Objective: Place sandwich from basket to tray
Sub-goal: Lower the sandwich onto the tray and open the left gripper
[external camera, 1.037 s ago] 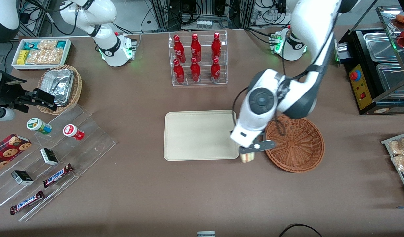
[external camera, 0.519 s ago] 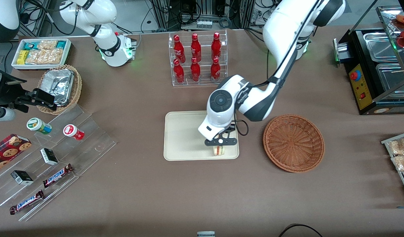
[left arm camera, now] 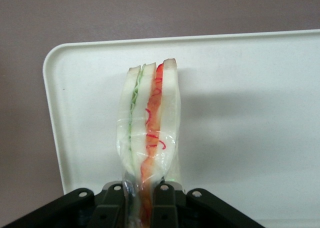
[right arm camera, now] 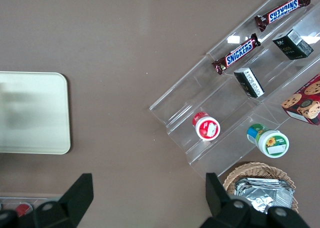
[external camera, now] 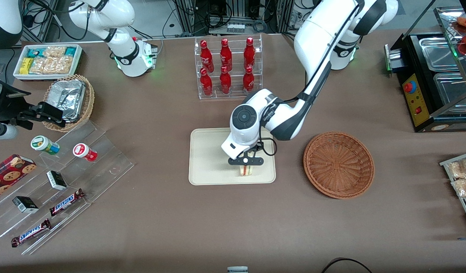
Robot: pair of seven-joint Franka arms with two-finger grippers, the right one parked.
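White-bread sandwich (left arm camera: 148, 133) with red and green filling, wrapped in clear film, pinched upright between the gripper's (external camera: 246, 169) two fingers (left arm camera: 114, 200), poised over the cream tray (external camera: 208, 159) near its edge closest to the front camera. Beside the tray, toward the working arm's end of the table, the reddish-brown wicker basket (external camera: 338, 165), holding nothing. Farther from the camera, a clear rack of red bottles (external camera: 227, 67).
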